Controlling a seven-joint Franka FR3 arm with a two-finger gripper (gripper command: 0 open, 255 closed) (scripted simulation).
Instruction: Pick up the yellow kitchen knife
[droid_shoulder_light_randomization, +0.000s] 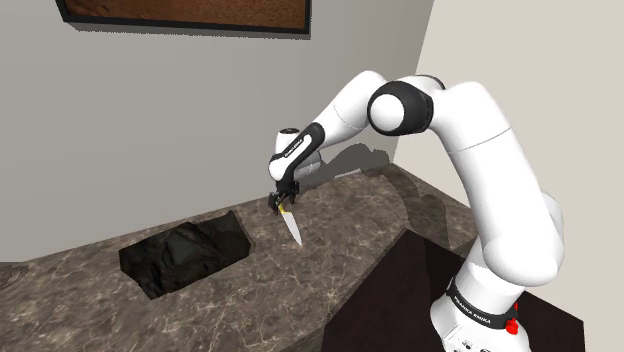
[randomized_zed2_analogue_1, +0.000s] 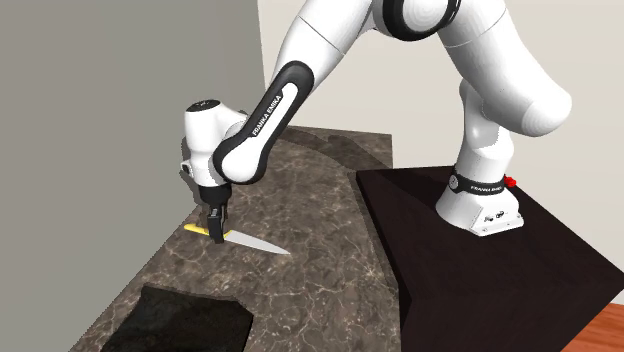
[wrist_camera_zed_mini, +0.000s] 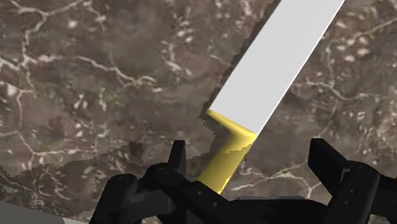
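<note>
The knife lies flat on the dark marble countertop (droid_shoulder_light_randomization: 330, 265), its yellow handle (wrist_camera_zed_mini: 224, 167) joined to a pale grey blade (wrist_camera_zed_mini: 277, 60). In the second exterior view the blade (randomized_zed2_analogue_1: 255, 243) points toward the stand and the handle end (randomized_zed2_analogue_1: 196, 230) sticks out behind the fingers. My black gripper (wrist_camera_zed_mini: 251, 153) is lowered over the handle, open, with one finger (wrist_camera_zed_mini: 177, 156) on each side and a gap between each finger and the handle. In the shoulder view the gripper (droid_shoulder_light_randomization: 283, 203) is down at the counter, with the blade (droid_shoulder_light_randomization: 294, 230) running toward the front.
A dark crumpled cloth (droid_shoulder_light_randomization: 185, 255) lies on the counter toward the shoulder view's left, close to the knife. A grey wall (droid_shoulder_light_randomization: 150, 120) rises behind, bearing a framed picture (droid_shoulder_light_randomization: 180, 12). The dark stand top (randomized_zed2_analogue_1: 470, 265) adjoins the counter's edge.
</note>
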